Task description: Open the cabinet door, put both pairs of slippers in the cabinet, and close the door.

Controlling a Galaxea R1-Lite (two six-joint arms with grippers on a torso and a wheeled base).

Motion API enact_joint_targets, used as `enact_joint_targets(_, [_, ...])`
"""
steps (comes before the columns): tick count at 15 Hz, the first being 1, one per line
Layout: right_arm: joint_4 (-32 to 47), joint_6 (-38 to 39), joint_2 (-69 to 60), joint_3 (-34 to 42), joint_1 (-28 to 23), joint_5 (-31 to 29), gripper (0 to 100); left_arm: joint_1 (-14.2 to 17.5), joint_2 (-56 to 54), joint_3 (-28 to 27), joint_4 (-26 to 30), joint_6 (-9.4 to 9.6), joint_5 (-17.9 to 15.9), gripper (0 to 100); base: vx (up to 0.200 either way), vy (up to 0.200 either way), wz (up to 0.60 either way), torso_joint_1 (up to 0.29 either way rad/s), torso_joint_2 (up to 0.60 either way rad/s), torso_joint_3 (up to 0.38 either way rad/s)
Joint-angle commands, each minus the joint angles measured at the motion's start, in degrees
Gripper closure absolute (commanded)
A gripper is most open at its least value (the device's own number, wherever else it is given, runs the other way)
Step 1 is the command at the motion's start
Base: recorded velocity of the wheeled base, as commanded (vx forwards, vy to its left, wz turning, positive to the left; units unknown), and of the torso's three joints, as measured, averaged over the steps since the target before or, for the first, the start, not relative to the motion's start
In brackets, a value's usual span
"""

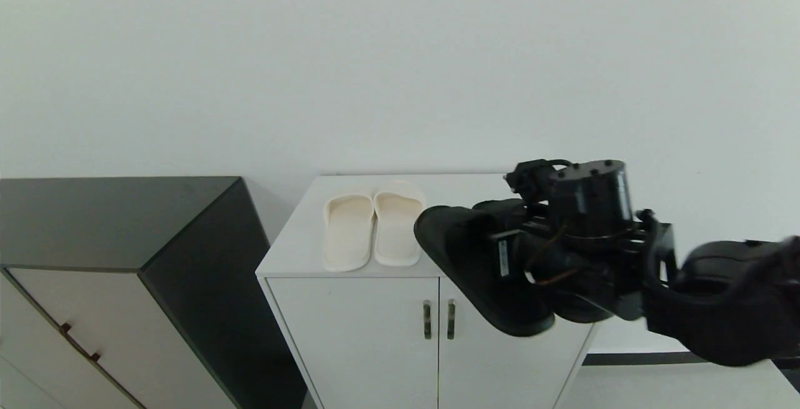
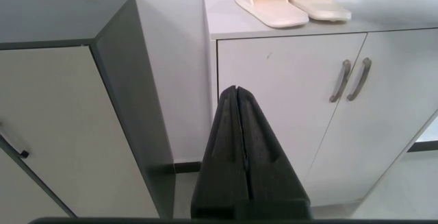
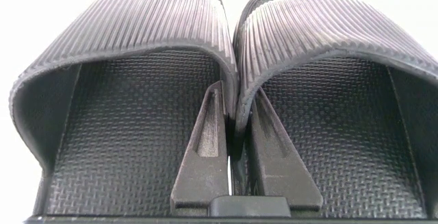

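Black slippers [image 1: 475,259], right gripper [image 3: 236,97] clamping, raised

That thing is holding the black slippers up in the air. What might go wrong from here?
1. The right pincer grips the black slippers only by their two inner strap edges pressed together, so one might slip out.
2. The cabinet doors are shut, and only the left pincer is free to pull a handle.
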Motion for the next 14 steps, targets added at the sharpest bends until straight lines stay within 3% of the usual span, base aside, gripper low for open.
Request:
enact_joint_targets(1, [0.01,0.08,-16.41,12.63,1.39,9.27,100,0.01,-0.02,0.0,-0.01,-0.07,0.01,100,0.0,0.0,0.0,0.0,0.0,0.0])
enact_joint_targets(8, [-0.08,-0.1,-16.41,15.8,1.3,12.17,100,0.01,-0.02,0.0,-0.01,0.02,0.01,100,0.0,0.0,0.0,0.0,0.0,0.0])
enact_joint_targets(12, [-0.08,-0.28,-16.41,16.5,1.3,12.25,100,0.01,-0.02,0.0,-0.01,0.02,0.01,100,-0.2,0.0,0.0,0.012,0.0,0.001])
enact_joint_targets(14, [-0.26,-0.98,-16.33,17.03,1.3,12.6,100,0.01,-0.02,0.0,-0.01,0.02,0.01,100,0.0,0.0,0.0,0.0,0.0,0.0])
